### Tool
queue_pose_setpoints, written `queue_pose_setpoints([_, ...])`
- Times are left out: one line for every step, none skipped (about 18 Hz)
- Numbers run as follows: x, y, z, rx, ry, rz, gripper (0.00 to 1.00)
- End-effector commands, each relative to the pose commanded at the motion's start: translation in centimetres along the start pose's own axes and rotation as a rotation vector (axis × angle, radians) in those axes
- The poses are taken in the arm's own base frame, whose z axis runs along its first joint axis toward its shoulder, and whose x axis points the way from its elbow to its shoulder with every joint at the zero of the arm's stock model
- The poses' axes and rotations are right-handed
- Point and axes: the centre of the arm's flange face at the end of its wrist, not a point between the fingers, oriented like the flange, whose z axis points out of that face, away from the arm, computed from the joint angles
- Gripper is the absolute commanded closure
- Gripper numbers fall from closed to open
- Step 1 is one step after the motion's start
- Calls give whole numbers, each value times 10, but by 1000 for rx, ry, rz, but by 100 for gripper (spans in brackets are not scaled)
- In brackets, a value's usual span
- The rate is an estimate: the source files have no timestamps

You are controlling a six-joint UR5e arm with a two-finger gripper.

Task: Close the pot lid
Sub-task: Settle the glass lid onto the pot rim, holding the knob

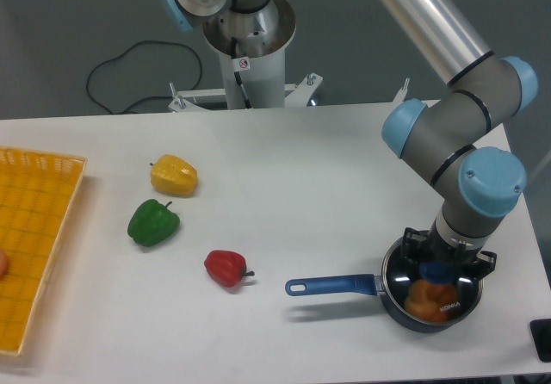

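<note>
So the pot (pixel 408 317) is at the near right of the counter (pixel 284 186), long blue handle (pixel 331 285) sticking out toward the peppers. Looks to me like the glass lid (pixel 468 296) is already lying over the opening, with the blue knob (pixel 437 274) on top and something orange (pixel 424 305) showing through. The arm (pixel 486 182) reaches in from the right and the jaws (pixel 449 262) are right down at the knob. Can't tell whether they're pinching it or just sitting around it, since the gripper body covers the contact. Can't swear the rim is fully seated either.

My guess is we're in the last bit of closing: lower or nudge until it sits level, then let go and lift straight up.

Handling-wise, I'd expect the lid to be stiff and a bit heavy for its size, and glass means it could chip if dropped or mashed onto the rim. The knob is the obvious place to hold — probably smooth, so grab it low and centred with a firm but modest squeeze. Off-centre and the lid may tip or twist. I'd also go easy on sideways pushing, because the pot could slide or swing its handle around.
</note>
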Motion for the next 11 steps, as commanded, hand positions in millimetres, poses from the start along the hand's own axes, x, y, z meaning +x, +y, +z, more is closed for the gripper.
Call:
queue_pose_setpoints([0, 0, 0, 0, 0, 0, 59])
queue_pose_setpoints([0, 0, -1, 1, -1, 0, 59])
queue_pose_setpoints([0, 0, -1, 1, -1, 2, 58])
queue_pose_setpoints([0, 0, -1, 1, -1, 2, 53])
queue_pose_setpoints([0, 0, -1, 2, -3, 3, 49])
queue_pose_setpoints([0, 0, -1, 2, -3, 6, 41])
queue_pose_setpoints([1, -1, -1, 3, -4, 11, 31])
queue_pose_setpoints([1, -1, -1, 10, -15, 11, 22])
queue_pose_setpoints([2, -2, 1, 17, -25, 13, 15])
queue_pose_setpoints([4, -2, 3, 16, -35, 18, 8])
queue_pose_setpoints([6, -2, 4, 13, -48, 21, 7])
